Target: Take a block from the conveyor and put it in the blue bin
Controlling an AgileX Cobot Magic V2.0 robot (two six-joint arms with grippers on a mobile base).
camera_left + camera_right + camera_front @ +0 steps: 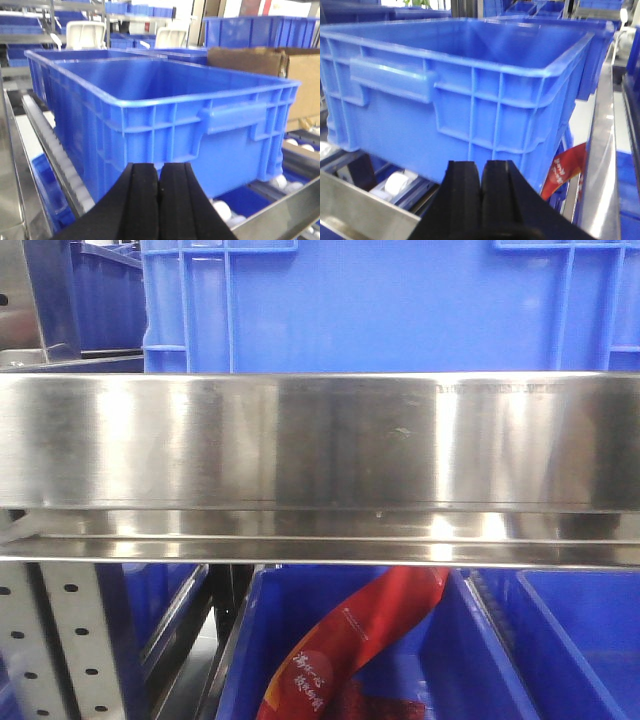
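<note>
A large empty blue bin (pixel 170 115) stands on white rollers in front of both wrists; the same bin (pixel 455 95) fills the right wrist view and its wall (pixel 400 310) shows at the top of the front view. My left gripper (pixel 159 172) is shut with nothing between its black pads, low before the bin's near wall. Just below the bin's corner, my right gripper (pixel 481 170) is likewise shut and empty. No block shows in any view.
A brushed steel rail (pixel 320 450) crosses the front view. Below it lie more blue bins (pixel 560 640), one holding a red packet (pixel 350 650), also the red packet (pixel 565 167). A cardboard box (pixel 270 62) and further blue crates (pixel 260 30) stand behind the bin.
</note>
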